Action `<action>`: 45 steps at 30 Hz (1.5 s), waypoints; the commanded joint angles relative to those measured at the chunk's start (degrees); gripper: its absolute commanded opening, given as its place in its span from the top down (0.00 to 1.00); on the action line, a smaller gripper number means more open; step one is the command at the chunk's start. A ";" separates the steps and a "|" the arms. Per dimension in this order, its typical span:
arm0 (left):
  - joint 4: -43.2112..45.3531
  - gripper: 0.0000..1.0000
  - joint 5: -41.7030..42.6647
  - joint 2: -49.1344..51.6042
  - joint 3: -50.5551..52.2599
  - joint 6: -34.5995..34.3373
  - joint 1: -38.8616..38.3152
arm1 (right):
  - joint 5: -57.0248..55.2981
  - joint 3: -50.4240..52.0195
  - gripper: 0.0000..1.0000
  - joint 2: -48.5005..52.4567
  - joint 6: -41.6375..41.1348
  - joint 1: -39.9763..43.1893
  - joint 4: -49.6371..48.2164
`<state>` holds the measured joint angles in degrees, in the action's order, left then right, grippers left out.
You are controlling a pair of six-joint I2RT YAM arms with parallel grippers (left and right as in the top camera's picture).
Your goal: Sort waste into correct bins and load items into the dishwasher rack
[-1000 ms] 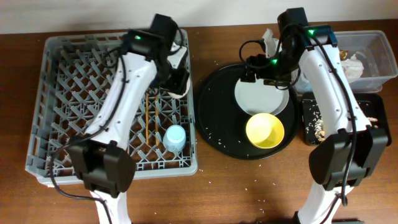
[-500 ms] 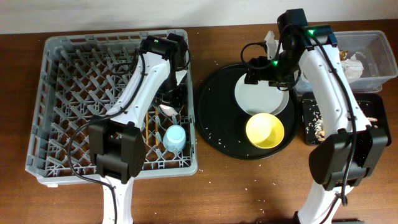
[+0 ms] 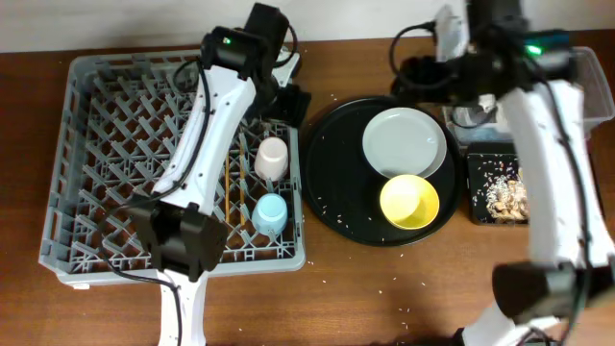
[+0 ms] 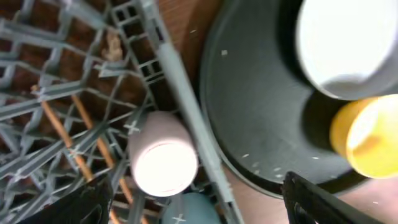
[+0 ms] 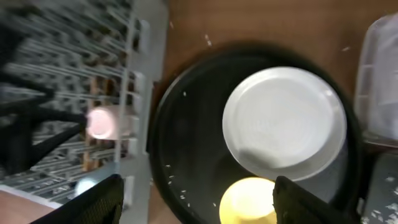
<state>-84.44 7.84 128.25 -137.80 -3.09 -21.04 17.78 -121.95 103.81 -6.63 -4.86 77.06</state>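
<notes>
The pale pink cup (image 3: 272, 159) stands upside down in the grey dishwasher rack (image 3: 115, 154), just behind the light blue cup (image 3: 271, 213). My left gripper (image 3: 292, 100) is open and empty, hovering above the rack's right rim; in the left wrist view the pink cup (image 4: 161, 165) sits between and below its fingers (image 4: 193, 205). The grey-white plate (image 3: 404, 142) and yellow bowl (image 3: 409, 202) lie on the round black tray (image 3: 332, 163). My right gripper (image 3: 420, 73) is open and empty, raised above the plate (image 5: 283, 121) and bowl (image 5: 249, 202).
The shallow black rectangular tray (image 3: 500, 187) at the right holds beige food bits and rice-like crumbs. The clear tub (image 3: 601, 91) behind it is mostly hidden by my right arm. Rice crumbs are scattered on the round tray and the wooden table (image 3: 384, 288). Wooden chopsticks (image 3: 227, 187) lie in the rack.
The pink cup has been set down in the rack and let go; my left gripper has lifted away toward the rack's right rim. My right arm has risen and swung back from the plate.
</notes>
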 commanded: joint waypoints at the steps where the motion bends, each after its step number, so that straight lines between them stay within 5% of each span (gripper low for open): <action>1: -0.50 0.13 10.62 0.07 -1.64 -0.76 -1.68 | -3.32 -1.03 0.23 -3.82 -1.57 5.05 4.00; 8: 2.67 0.14 10.34 4.17 -1.64 -0.76 -14.45 | -3.52 -1.01 0.19 -5.03 -2.38 15.50 9.07; 11: 4.07 0.23 10.21 7.61 -1.60 -0.79 -17.38 | -3.50 -0.94 0.16 -4.92 -2.40 15.43 9.18; 22: 6.08 0.69 10.43 21.44 -1.53 -5.27 -22.99 | -3.50 -0.94 0.15 -4.00 -2.38 15.39 9.44; 23: 6.19 0.77 10.43 21.66 -1.53 -5.25 -23.17 | -3.50 -0.94 0.15 -3.78 -2.38 15.39 9.55; 24: 6.25 0.98 10.38 21.66 -1.55 -5.25 -23.17 | -3.50 -0.94 0.15 -3.69 -2.40 15.39 9.55; 27: 0.85 0.99 8.61 21.07 -8.31 -5.22 -21.79 | -3.48 -0.94 0.02 -3.67 -2.40 15.39 9.53; 32: -12.26 0.99 -16.74 13.53 -33.22 -5.25 -12.35 | -3.48 -0.94 0.02 -3.67 -2.40 15.39 9.53; 34: -12.26 0.99 -40.39 10.97 -33.81 -7.45 -7.04 | -3.48 -0.94 0.02 -3.67 -2.40 15.39 9.53; 36: -11.78 0.99 -61.96 11.13 -33.35 -16.92 -2.64 | -3.48 -0.94 0.02 -3.67 -2.40 15.39 9.53; 39: -2.16 0.99 -64.89 12.04 -26.84 -20.06 0.63 | -3.48 -0.94 0.01 -3.67 -2.40 15.39 9.53; 45: 17.25 0.99 -75.89 12.55 -3.10 -20.04 -4.76 | -3.48 -0.94 0.02 -3.67 -2.40 15.39 9.53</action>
<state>-69.87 -63.02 141.14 -145.03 -22.24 -24.25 14.81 -122.67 99.61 -9.02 10.26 86.59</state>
